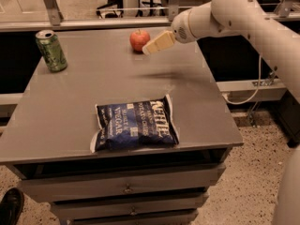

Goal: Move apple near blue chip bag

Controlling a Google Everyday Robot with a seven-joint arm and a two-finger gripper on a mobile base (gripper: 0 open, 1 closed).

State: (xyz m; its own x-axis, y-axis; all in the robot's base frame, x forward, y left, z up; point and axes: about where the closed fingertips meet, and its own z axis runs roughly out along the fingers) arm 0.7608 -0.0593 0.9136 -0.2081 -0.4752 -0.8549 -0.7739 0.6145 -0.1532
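The small red-orange apple (139,40) sits near the far edge of the grey table (70,107), right of middle. The dark navy blue chip bag (134,123) with white lettering lies flat near the table's front edge. My gripper (151,48) reaches in from the upper right on a white arm and hovers just to the right of the apple, close to it. It holds nothing that I can see.
A green soda can (51,50) stands upright at the table's far left. Drawers (126,189) run below the table's front edge. A metal rail (93,23) runs behind the table. A dark shoe (10,205) shows at the lower left on the floor.
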